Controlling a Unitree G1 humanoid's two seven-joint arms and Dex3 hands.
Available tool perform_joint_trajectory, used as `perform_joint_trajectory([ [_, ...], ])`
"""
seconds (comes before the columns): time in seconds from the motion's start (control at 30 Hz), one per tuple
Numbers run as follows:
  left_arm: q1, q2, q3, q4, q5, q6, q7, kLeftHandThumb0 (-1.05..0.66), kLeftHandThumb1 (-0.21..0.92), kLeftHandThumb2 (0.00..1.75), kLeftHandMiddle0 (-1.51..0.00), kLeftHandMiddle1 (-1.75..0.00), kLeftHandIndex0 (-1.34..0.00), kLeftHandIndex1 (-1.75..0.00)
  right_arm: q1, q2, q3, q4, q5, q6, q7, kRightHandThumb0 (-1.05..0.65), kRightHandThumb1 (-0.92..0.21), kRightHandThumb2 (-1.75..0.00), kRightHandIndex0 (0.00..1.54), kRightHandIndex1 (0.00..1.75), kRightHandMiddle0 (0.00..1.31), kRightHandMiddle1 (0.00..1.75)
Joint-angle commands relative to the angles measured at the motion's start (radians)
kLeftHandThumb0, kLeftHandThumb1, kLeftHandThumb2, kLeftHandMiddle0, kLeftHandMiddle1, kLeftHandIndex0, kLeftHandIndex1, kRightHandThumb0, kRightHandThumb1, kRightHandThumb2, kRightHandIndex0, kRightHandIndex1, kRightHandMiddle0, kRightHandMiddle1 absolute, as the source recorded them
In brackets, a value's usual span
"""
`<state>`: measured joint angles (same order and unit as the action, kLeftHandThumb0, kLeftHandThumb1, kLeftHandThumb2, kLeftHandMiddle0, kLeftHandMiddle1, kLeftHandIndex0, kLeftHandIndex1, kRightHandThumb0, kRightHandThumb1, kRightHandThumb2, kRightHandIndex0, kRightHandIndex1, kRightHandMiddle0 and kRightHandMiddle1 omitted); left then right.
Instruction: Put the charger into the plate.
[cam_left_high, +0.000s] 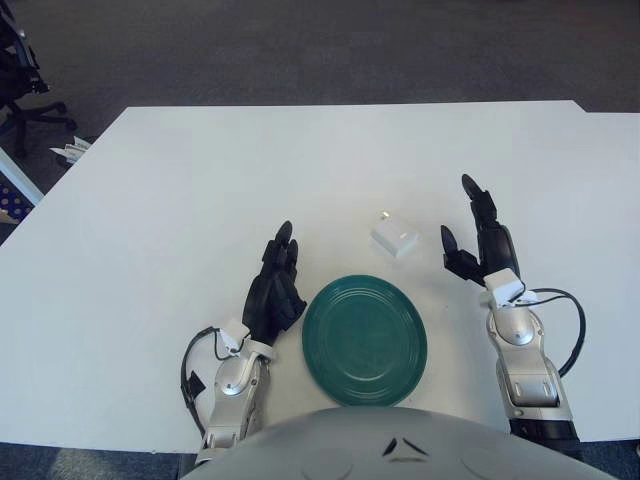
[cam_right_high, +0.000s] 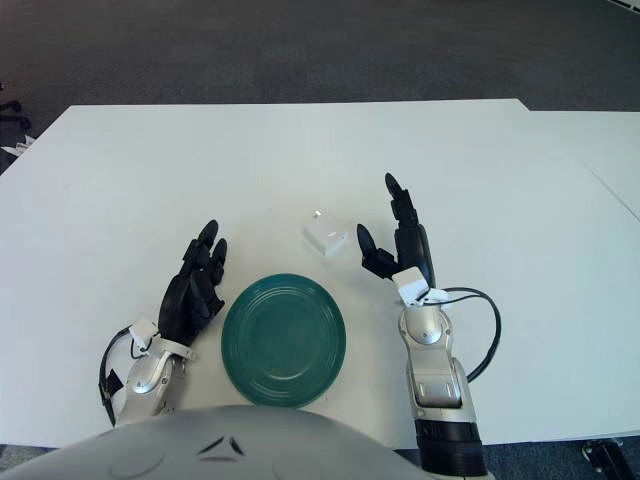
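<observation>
The charger (cam_left_high: 395, 238) lay on the table (cam_left_high: 180, 200) just outside the green plate (cam_left_high: 365, 340), at about one o'clock from it, so nothing had been placed. The right robot hand (cam_left_high: 482, 240) was raised beside the charger with fingers spread and empty; the left robot hand (cam_left_high: 276, 290) was seen open at the plate's nine o'clock, and grasping and transfer remained.

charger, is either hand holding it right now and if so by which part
Nothing is held. The charger lies on the table, apart from both hands. The right hand is open beside it; the left hand is open, left of the plate.
</observation>
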<state>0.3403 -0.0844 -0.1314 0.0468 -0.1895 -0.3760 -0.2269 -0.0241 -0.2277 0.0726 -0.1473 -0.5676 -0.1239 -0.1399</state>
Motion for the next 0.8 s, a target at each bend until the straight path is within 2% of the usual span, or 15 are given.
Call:
perform_joint_trajectory([
  [0.0, 0.015, 0.000, 0.002, 0.054, -0.012, 0.058, -0.004, -1.05, 0.92, 0.93, 0.00, 0.00, 0.00, -0.13, -0.080, -0.043, 0.033, 0.050, -0.067, 0.009, 0.011, -1.00, -0.92, -0.61, 0.24, 0.03, 0.00, 0.67],
  [0.17, 0.015, -0.005, -0.008, 0.054, 0.017, 0.045, 0.012, -1.05, 0.92, 0.92, 0.00, 0.00, 0.00, -0.06, -0.151, -0.101, 0.080, 0.121, -0.103, -0.011, 0.067, -1.00, -0.92, -0.64, 0.26, 0.02, 0.00, 0.72],
  [0.27, 0.017, -0.008, -0.013, 0.059, 0.057, 0.008, 0.031, -1.05, 0.92, 0.93, 0.00, 0.00, 0.00, -0.04, -0.185, -0.168, 0.122, 0.173, -0.143, -0.063, 0.097, -1.00, -0.92, -0.64, 0.25, 0.02, 0.00, 0.70],
  [0.53, 0.018, -0.019, -0.013, 0.062, 0.086, -0.020, 0.053, -1.05, 0.92, 0.96, 0.00, 0.00, 0.00, -0.03, -0.225, -0.308, 0.196, 0.231, -0.229, -0.165, 0.146, -0.96, -0.92, -0.62, 0.20, 0.00, 0.00, 0.59],
  [0.77, 0.019, -0.014, -0.015, 0.056, 0.098, -0.016, 0.061, -1.05, 0.92, 0.98, 0.00, 0.00, -0.01, -0.04, -0.269, -0.377, 0.252, 0.271, -0.313, -0.220, 0.160, -0.92, -0.92, -0.64, 0.14, 0.00, 0.00, 0.46],
])
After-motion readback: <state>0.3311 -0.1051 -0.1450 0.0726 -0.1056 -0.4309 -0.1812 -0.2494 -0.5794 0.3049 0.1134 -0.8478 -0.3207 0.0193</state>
